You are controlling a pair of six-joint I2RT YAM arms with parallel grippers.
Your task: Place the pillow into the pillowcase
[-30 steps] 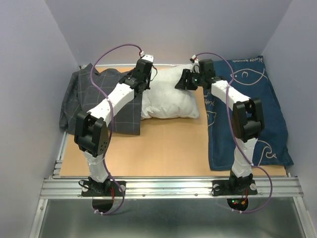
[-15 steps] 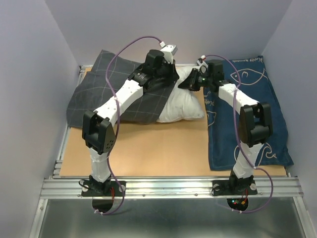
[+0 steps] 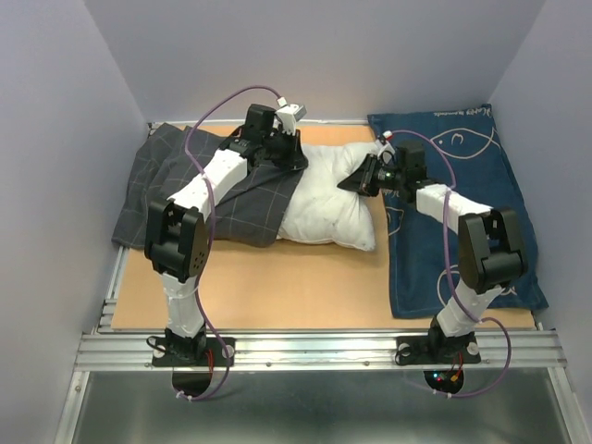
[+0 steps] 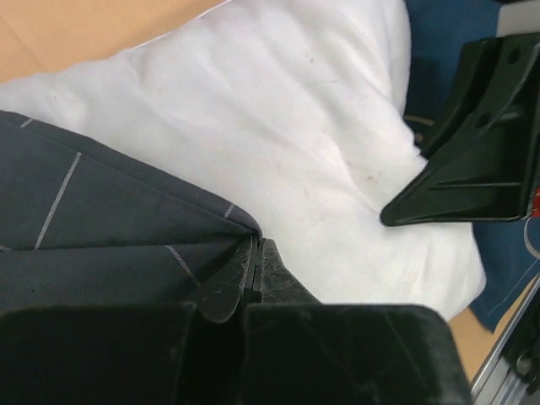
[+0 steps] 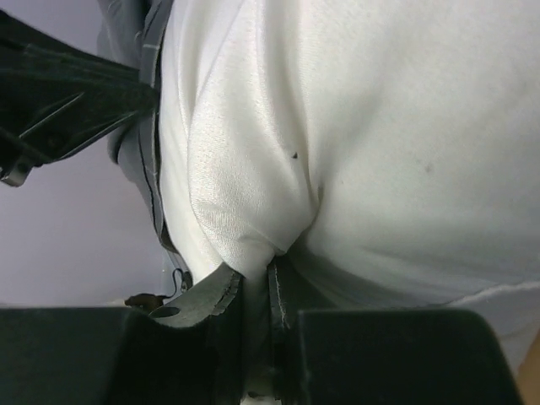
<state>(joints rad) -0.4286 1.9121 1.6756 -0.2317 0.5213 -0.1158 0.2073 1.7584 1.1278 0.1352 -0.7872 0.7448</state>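
- Found the pillow (image 3: 333,199) lying flat at the far middle of the counter (image 3: 296,277), with its left end under the pillowcase (image 3: 199,185) and the greater part white and uncovered.
- Noted the pillowcase spread to the left of the pillow, toward the far left corner, its right edge lapping over the pillow's left end (cannot tell whether the pillow sits inside the opening or merely beneath the cloth).
- Observed the left end effector (image 4: 256,253) clenched on the pillowcase edge. Fingertips pressed together with grey gridded cloth between them, right where that edge meets the white pillow.
- Observed the right end effector (image 5: 256,274) clenched on the pillow, with a pinched fold of white fabric drawn up between its fingers. Placed at the pillow's far right corner in the overhead view.
- Recorded the two end effectors near one another across the pillow's far side, apart and not touching.
- Recorded a navy blue cloth (image 3: 462,231) with white line drawings flat on the right of the counter, its left edge just beside the pillow's right end, with the right arm reaching over it.
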